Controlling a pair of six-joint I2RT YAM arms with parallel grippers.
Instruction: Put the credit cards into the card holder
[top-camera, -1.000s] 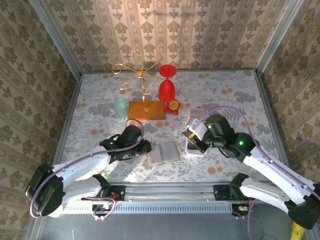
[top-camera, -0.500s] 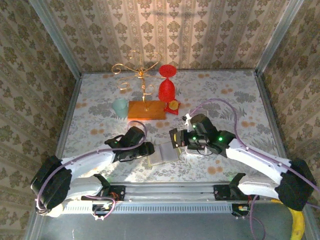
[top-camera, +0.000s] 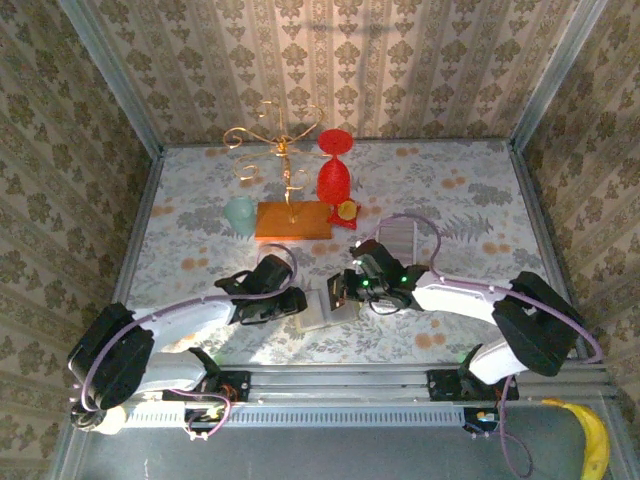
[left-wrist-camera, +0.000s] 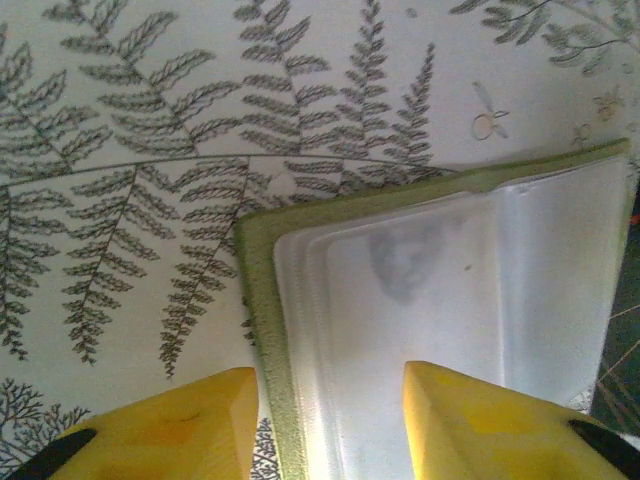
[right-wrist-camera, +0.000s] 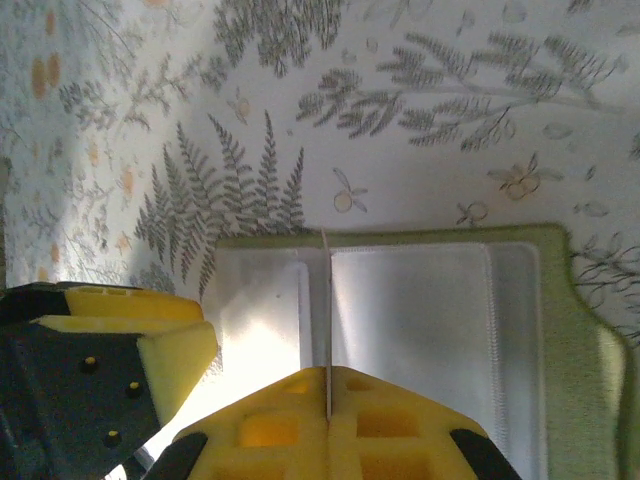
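- holder (left-wrist-camera: 262, 300): open flat on surface (left-wrist-camera: 130, 200), between both grippers
- left gripper (left-wrist-camera: 325, 420): jaws partly apart, astride holder's green border, one finger over surface, other over clear pocket; nothing clamped
- right gripper (right-wrist-camera: 327, 400): jaws closed on card (right-wrist-camera: 327, 300); card upright, seen edge-on, above holder's clear pockets

The card holder (left-wrist-camera: 262, 320) is covered in green, matt, felt-like cloth; its sleeves (left-wrist-camera: 420, 270) are formed of clear, glossy, smooth plastic, faintly smudged. The worktop (left-wrist-camera: 150, 120) is laid with a matt, fern-printed sheet. The fingers (left-wrist-camera: 190, 420) of the left hand (left-wrist-camera: 325, 400) are made of yellow matt plastic. The credit card (right-wrist-camera: 327, 300) is seen edge-on and thin; its finish cannot be told. A shiny gold wire stand (top-camera: 285, 135) is set on a board (top-camera: 292, 220) that looks wooden.
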